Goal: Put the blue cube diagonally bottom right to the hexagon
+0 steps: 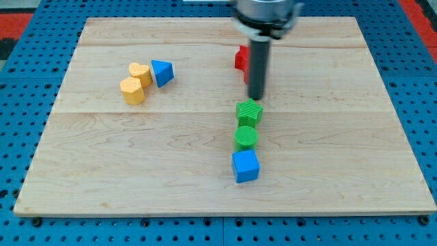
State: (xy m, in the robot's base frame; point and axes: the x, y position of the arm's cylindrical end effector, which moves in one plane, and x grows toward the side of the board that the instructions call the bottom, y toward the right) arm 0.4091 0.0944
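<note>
The blue cube (246, 166) sits low on the board, right of centre. It touches a green round block (246, 137) just above it. A green block (249, 111) lies above that one, so the three form a column. The yellow hexagon (133, 90) is at the upper left, with a yellow heart-shaped block (141, 72) touching it above. My tip (255, 98) is just above the top green block, far right of the hexagon.
A blue triangular block (162, 72) lies right of the yellow heart. A red block (242, 60) is partly hidden behind the rod at the view's top. The wooden board (89, 171) rests on a blue pegboard.
</note>
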